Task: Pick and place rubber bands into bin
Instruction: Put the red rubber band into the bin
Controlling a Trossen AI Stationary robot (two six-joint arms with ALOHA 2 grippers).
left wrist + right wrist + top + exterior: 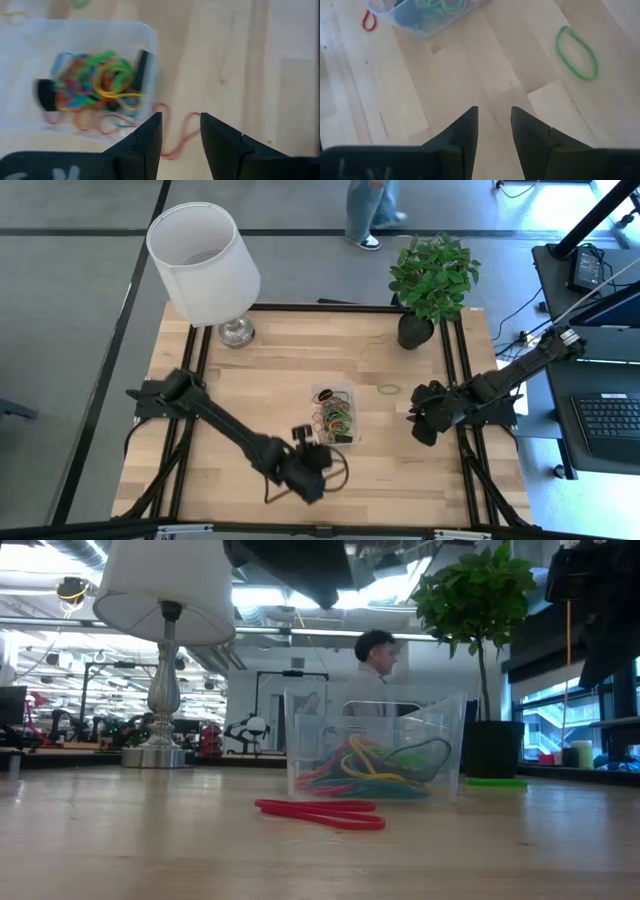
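The clear bin [333, 415] stands mid-table with a tangle of coloured rubber bands [100, 82] inside; it also shows in the low view [375, 755]. One red rubber band [177, 137] lies flat on the wood just outside the bin's near wall [320, 812]. A green rubber band [388, 389] lies flat to the bin's right [577, 52]. My left gripper [310, 448] hovers open near the bin's near side, above the red band [181, 135]. My right gripper [424, 420] hangs open over bare wood near the table's right edge [494, 125], short of the green band.
A white-shaded lamp [205, 265] stands at the far left corner and a potted plant [430, 285] at the far right. A person [375, 210] walks beyond the far edge. Bare wood lies to the left of the bin and near the table's front edge.
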